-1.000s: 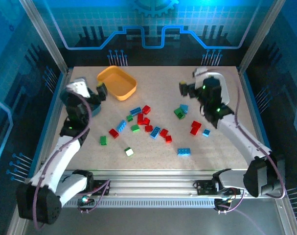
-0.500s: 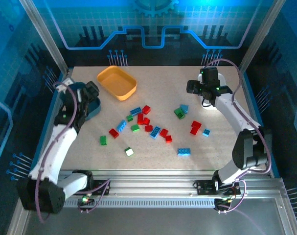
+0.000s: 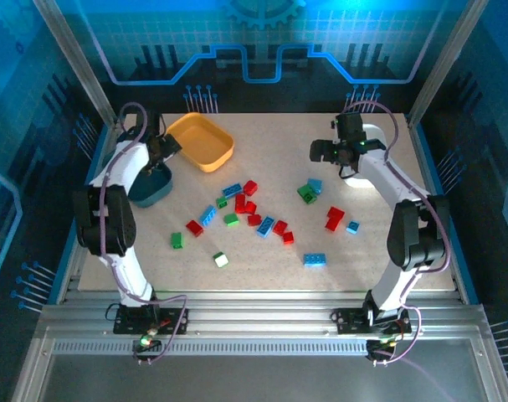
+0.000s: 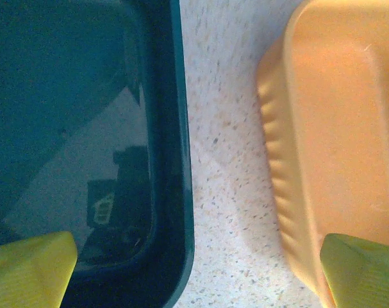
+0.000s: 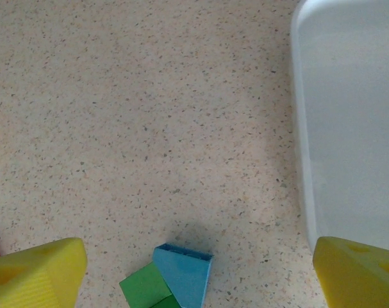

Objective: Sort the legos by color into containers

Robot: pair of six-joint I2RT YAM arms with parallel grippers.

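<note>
Legos [image 3: 265, 226] centre; trays [image 3: 195, 138] behind (left, right)

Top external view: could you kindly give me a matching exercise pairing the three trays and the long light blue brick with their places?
Things:
1. dark teal tray
2. orange-yellow tray
3. white tray
4. long light blue brick

Places:
A. far right
B. front, right of centre, lying alone
C. far left
D. back, left of centre

Pairs: 1-C, 2-D, 3-A, 4-B
</note>
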